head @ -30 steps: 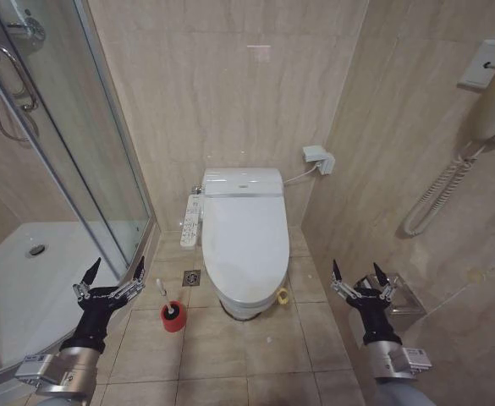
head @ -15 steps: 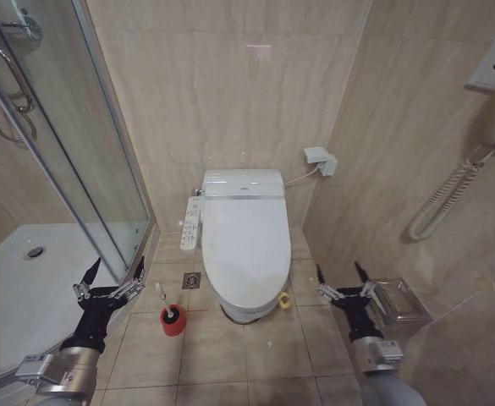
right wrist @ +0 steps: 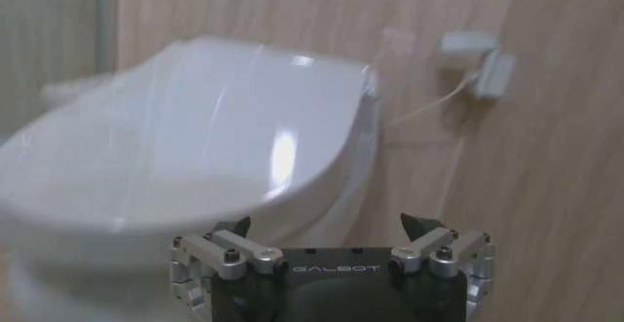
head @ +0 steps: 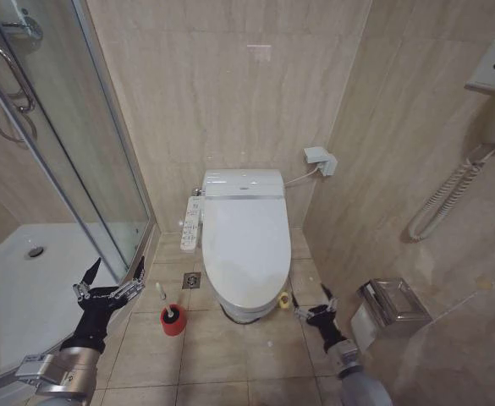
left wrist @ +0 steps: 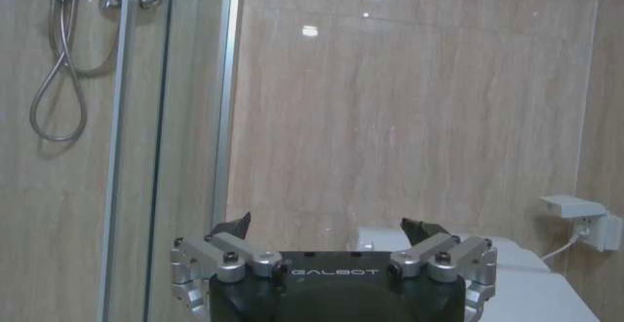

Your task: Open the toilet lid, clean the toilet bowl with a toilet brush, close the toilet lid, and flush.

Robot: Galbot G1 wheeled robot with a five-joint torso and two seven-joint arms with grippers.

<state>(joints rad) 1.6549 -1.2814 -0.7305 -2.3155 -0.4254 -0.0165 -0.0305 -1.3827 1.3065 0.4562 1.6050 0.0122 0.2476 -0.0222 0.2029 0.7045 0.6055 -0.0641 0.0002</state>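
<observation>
Here the toilet lid (head: 245, 245) lies closed in a beige-tiled corner; right hand (head: 315, 311), fingers apart, hovers near its front, left hand (head: 109, 279) spread beside the shower glass (head: 78, 161)

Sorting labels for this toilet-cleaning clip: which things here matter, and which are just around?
Job:
glossy white oval plastic toilet lid, shut
white ceramic toilet bowl
white-handled black-bristled toilet brush, in its red cup
right claw, open, beside the bowl

Around:
metal tissue box
floor drain
</observation>
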